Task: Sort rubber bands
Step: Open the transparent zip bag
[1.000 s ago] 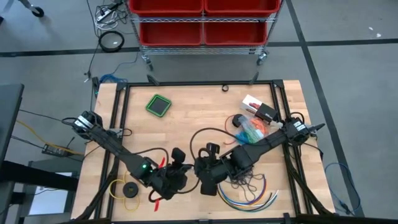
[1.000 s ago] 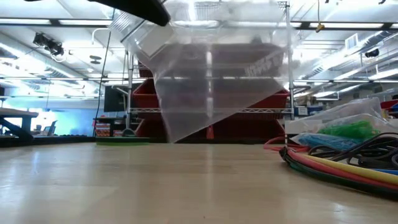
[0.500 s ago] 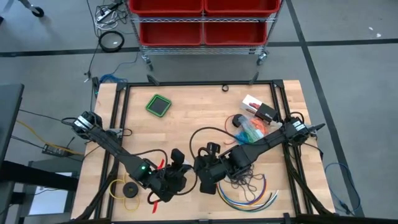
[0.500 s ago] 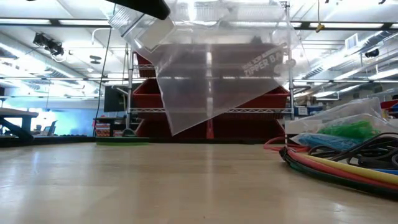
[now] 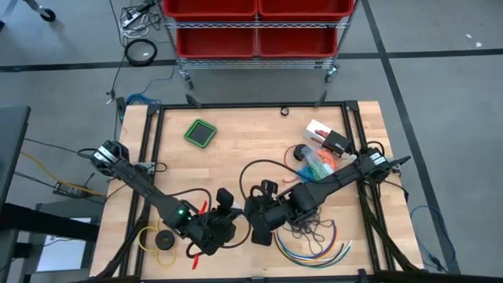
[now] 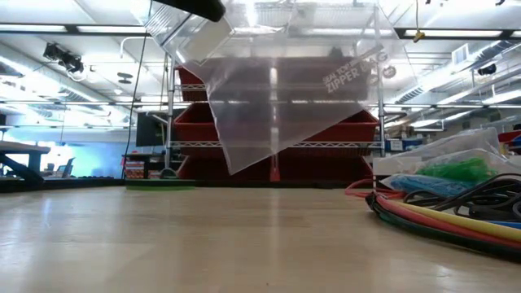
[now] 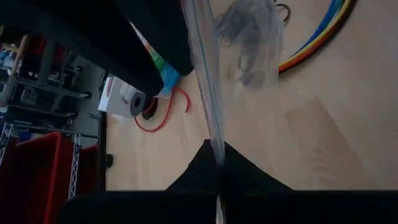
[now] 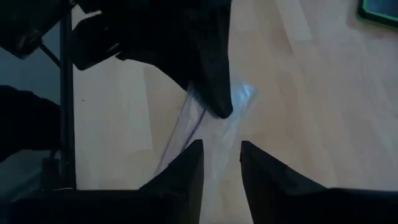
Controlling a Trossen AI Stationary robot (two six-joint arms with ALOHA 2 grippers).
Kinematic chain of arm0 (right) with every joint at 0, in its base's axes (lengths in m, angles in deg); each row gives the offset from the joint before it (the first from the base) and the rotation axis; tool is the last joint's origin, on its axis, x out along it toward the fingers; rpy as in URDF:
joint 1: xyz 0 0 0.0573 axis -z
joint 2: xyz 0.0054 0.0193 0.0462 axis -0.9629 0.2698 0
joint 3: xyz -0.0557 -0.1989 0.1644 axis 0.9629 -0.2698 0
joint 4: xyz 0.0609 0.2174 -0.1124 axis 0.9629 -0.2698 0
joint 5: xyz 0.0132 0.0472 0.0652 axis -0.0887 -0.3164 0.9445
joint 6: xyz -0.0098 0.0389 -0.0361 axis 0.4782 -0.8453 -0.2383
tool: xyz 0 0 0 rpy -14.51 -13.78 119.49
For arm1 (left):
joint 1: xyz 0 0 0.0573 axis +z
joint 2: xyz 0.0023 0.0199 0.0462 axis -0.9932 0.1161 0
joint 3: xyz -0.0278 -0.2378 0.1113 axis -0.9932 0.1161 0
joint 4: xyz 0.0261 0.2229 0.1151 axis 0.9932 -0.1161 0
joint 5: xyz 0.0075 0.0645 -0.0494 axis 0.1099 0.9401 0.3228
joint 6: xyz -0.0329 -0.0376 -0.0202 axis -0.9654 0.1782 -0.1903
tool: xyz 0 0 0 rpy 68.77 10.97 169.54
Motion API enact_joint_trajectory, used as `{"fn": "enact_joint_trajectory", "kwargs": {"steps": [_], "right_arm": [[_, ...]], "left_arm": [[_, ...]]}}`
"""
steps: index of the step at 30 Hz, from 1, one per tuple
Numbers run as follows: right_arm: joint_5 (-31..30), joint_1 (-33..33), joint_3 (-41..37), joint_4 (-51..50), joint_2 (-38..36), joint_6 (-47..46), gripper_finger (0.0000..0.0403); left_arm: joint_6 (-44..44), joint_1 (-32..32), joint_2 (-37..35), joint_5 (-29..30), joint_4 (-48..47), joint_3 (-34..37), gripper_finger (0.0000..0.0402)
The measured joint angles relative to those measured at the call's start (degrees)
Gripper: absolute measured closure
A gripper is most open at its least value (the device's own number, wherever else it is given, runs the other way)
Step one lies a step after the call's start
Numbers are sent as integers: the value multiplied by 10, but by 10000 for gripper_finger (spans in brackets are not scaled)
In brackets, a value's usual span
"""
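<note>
Item: clear zipper bag [image 6: 285, 106], limp, slick; my left hand [image 7: 217, 163] clenched on its edge. Right hand [image 8: 220, 163] released, just beside. Rubber bands [image 5: 318, 163]: light, tangly; I'd pinch bunch mid.

A clear, glossy plastic bag [image 6: 285, 98] hangs between matt dark fingers [image 8: 193, 168] over the smooth, pale wooden surface [image 6: 203, 244].

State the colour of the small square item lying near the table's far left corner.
The square item has a green rim and a dark centre, clearest in the high view.
</note>
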Motion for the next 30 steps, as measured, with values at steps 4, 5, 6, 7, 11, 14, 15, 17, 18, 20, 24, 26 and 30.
{"fn": "enact_joint_trajectory", "kwargs": {"steps": [4,5,6,7,11,14,15,17,18,20,24,26,30], "right_arm": [[0,4,0,-1,0,-5,304],[0,4,0,0,0,-6,302],[0,4,0,1,0,-6,300],[2,5,0,4,0,-6,298],[14,7,0,21,0,-4,286],[17,7,0,27,0,-2,279],[21,7,0,27,0,-2,277],[27,7,0,26,0,-5,275],[28,7,0,25,0,-5,275],[29,7,0,25,0,-5,276],[30,7,0,25,0,-5,276],[34,7,0,24,0,-5,276],[36,7,0,13,0,-5,277]], "left_arm": [[-1,0,0,-12,-10,0,398],[-2,0,0,-14,-12,0,398],[-3,0,0,-14,-13,0,398],[-4,0,0,-14,-13,0,398],[-4,0,0,-15,-16,0,398],[-4,1,0,-15,-19,0,398],[-4,2,0,-14,-19,0,398],[-4,2,0,-11,-19,0,398],[-4,2,0,-9,-19,0,398],[-4,3,0,-6,-19,0,398],[-4,4,0,-2,-18,0,398],[-4,4,0,-2,-16,0,398],[-5,4,0,-8,-6,0,398]]}}
